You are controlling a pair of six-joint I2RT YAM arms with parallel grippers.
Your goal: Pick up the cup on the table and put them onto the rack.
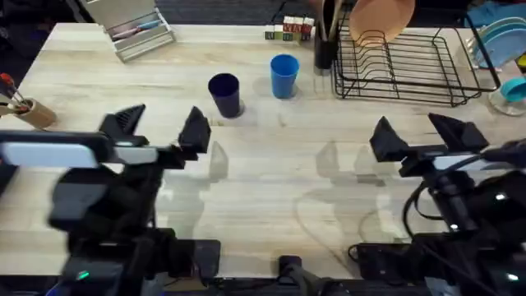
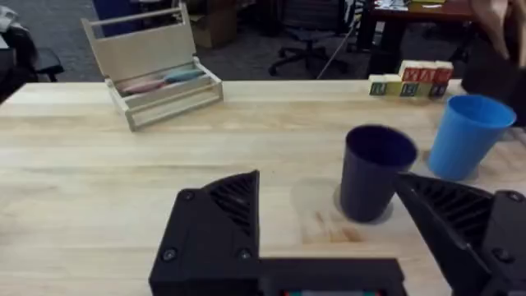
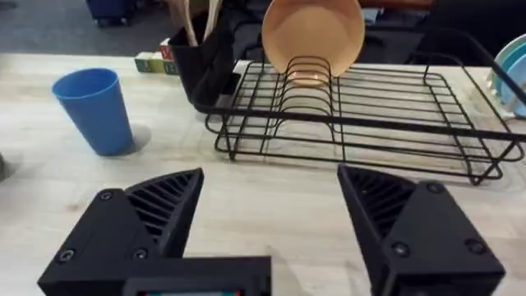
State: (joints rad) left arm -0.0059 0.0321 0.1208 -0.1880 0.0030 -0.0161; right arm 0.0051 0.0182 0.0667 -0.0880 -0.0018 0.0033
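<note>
On the pale wooden counter (image 1: 271, 164), the two cups stood upright and side by side, near each other but apart: the dark navy cup (image 1: 224, 94) toward my left arm's side and the bright blue cup (image 1: 284, 76) a little farther back, toward the rack. Neither cup was held or touched. The black wire rack (image 1: 403, 70) sat at the far right of the counter, well apart from the navy cup and just beyond the blue one, with a peach-coloured plate (image 1: 380, 20) standing on edge among its prongs and a black utensil holder (image 1: 325, 51) at its left end.

My left gripper (image 1: 160, 127) hovered over bare counter short of the navy cup, its fingers spread wide and gripping nothing; through the left wrist camera I saw the navy cup (image 2: 374, 173) standing just ahead of the gap, nearer one finger than the other. My right gripper (image 1: 426, 136) hung over the counter in front of the rack, its fingers likewise wide apart and empty, the rack (image 3: 353, 111) straight ahead in the right wrist camera and the blue cup (image 3: 93, 109) off to one side.

Farther out, a wooden tray organiser (image 1: 136, 29) stood at the back left, and a row of lettered blocks (image 1: 289, 31) lay along the back edge behind the blue cup.
</note>
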